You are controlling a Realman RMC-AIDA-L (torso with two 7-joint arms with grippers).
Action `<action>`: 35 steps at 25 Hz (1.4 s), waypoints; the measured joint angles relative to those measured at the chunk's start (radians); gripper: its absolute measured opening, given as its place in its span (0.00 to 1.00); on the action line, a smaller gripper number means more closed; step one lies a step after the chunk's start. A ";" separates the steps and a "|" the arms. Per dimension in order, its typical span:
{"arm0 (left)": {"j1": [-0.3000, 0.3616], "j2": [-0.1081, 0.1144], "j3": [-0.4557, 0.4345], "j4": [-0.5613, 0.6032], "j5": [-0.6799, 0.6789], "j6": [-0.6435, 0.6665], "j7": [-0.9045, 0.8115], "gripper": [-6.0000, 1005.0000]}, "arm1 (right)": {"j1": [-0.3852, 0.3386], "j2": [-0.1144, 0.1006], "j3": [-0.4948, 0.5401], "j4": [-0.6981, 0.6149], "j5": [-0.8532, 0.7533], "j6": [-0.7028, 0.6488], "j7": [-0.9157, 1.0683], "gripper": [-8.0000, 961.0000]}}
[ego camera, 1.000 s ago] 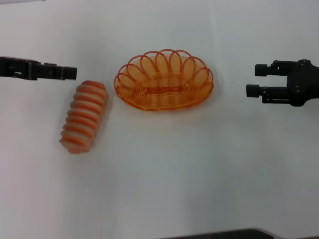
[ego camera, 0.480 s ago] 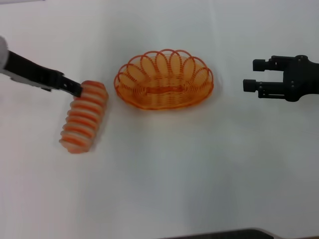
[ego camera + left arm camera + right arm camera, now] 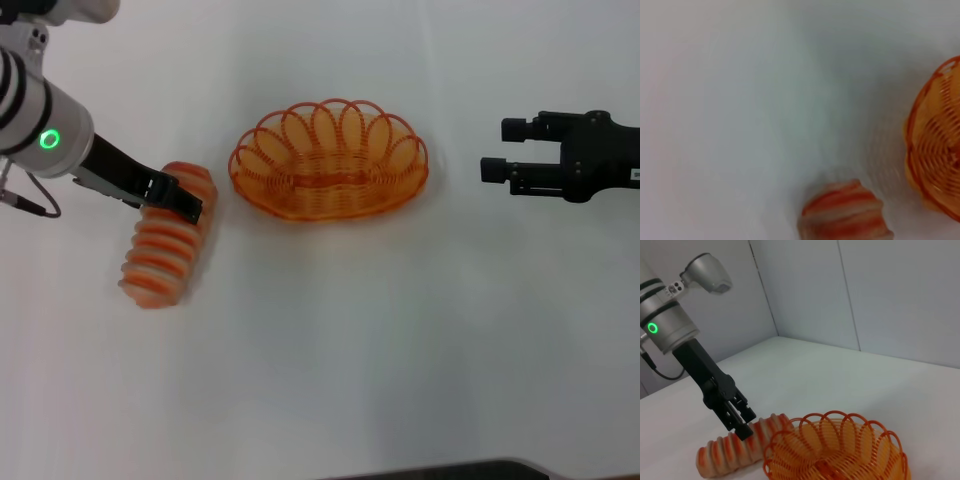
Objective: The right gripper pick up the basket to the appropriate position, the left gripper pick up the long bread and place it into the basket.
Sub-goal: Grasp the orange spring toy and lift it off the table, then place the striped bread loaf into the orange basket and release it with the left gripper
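Note:
The long bread, striped orange and cream, lies on the white table at the left, tilted. My left gripper hangs over the bread's far end, open, with nothing in it; it also shows in the right wrist view just above the bread. The orange wire basket sits upright and empty in the middle, apart from the bread. My right gripper is open and empty, level with the basket and well to its right. The left wrist view shows the bread's end and the basket's rim.
The white table spreads wide in front of the bread and basket. Grey walls stand behind the table. A dark edge shows at the near side.
My left arm has swung in and lowered from the far left onto the bread's far end. My right gripper has edged a little left toward the basket. Bread and basket have not moved.

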State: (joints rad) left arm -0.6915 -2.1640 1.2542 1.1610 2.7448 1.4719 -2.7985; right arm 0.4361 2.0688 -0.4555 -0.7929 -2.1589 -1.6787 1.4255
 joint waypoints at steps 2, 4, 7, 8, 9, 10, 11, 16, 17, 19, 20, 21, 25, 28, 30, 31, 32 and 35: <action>-0.003 0.000 0.013 -0.015 0.004 -0.013 -0.006 0.78 | 0.002 0.002 0.000 0.000 0.001 0.001 0.000 0.78; -0.009 0.000 0.024 -0.040 0.008 -0.029 -0.009 0.78 | 0.004 0.003 0.000 0.000 0.001 0.001 0.000 0.78; -0.014 0.000 0.034 -0.066 0.018 -0.047 -0.010 0.78 | 0.008 0.004 0.000 0.000 0.001 0.001 0.000 0.78; -0.014 0.000 0.034 -0.066 0.018 -0.047 -0.010 0.78 | 0.008 0.004 0.000 0.000 0.001 0.001 0.001 0.78; -0.014 0.000 0.042 -0.069 0.022 -0.050 -0.011 0.78 | 0.009 0.004 0.000 0.000 0.001 0.001 0.001 0.78; -0.014 0.000 0.045 -0.069 0.022 -0.051 -0.011 0.78 | 0.010 0.004 0.000 0.000 0.001 0.001 0.001 0.78; -0.014 0.000 0.049 -0.070 0.022 -0.051 -0.010 0.76 | 0.010 0.004 0.000 0.000 0.001 0.001 0.001 0.78; -0.014 0.000 0.057 -0.073 0.021 -0.051 0.001 0.70 | 0.012 0.004 0.000 0.000 0.002 0.000 0.001 0.78; -0.014 0.000 0.057 -0.073 0.021 -0.051 0.001 0.68 | 0.012 0.004 0.000 0.000 0.002 0.001 0.001 0.78; -0.014 0.000 0.053 -0.072 0.018 -0.050 0.005 0.66 | 0.012 0.004 0.000 0.001 0.002 0.001 0.001 0.78; -0.014 0.000 0.049 -0.071 0.016 -0.049 0.010 0.64 | 0.012 0.004 0.000 0.001 0.002 0.001 0.001 0.78; -0.014 0.000 0.049 -0.071 0.016 -0.049 0.010 0.63 | 0.012 0.004 0.000 0.001 0.002 0.001 0.001 0.78; -0.002 -0.001 0.005 -0.001 0.007 -0.030 0.042 0.55 | 0.012 0.004 0.000 0.001 0.002 0.001 0.001 0.78; 0.007 0.000 -0.057 0.063 -0.005 -0.010 0.080 0.54 | 0.012 0.003 0.005 0.001 0.002 0.001 0.001 0.78; 0.009 0.003 -0.120 0.111 -0.029 0.014 0.123 0.53 | 0.011 0.003 0.016 0.001 0.002 -0.002 0.001 0.78; 0.008 0.006 -0.148 0.128 -0.037 0.024 0.142 0.53 | 0.009 0.002 0.023 0.001 0.002 -0.003 0.001 0.78; 0.003 0.008 -0.168 0.139 -0.041 0.032 0.156 0.53 | 0.007 0.001 0.030 0.001 0.002 -0.004 0.000 0.78; -0.017 0.011 -0.224 0.164 -0.069 0.050 0.212 0.51 | -0.001 -0.003 0.054 0.001 0.002 -0.006 -0.006 0.78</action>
State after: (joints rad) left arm -0.7084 -2.1526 1.0298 1.3248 2.6758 1.5218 -2.5863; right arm 0.4355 2.0654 -0.4018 -0.7914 -2.1564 -1.6847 1.4197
